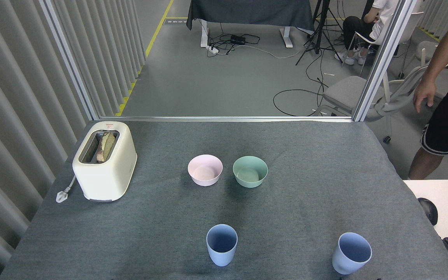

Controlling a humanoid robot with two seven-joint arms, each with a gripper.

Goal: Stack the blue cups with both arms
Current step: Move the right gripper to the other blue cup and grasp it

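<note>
Two pale blue cups stand upright and apart on the grey table cloth near its front edge. One blue cup [221,245] is at front centre, the other blue cup [351,253] at front right. Both are empty and nothing touches them. Neither of my arms nor their grippers show in the head view.
A pink bowl [205,170] and a mint-green bowl [250,171] sit side by side mid-table. A cream toaster [104,160] with bread stands at the left. A person [443,112] stands beyond the table's right edge, beside a white desk [447,202] with a mouse and keyboard.
</note>
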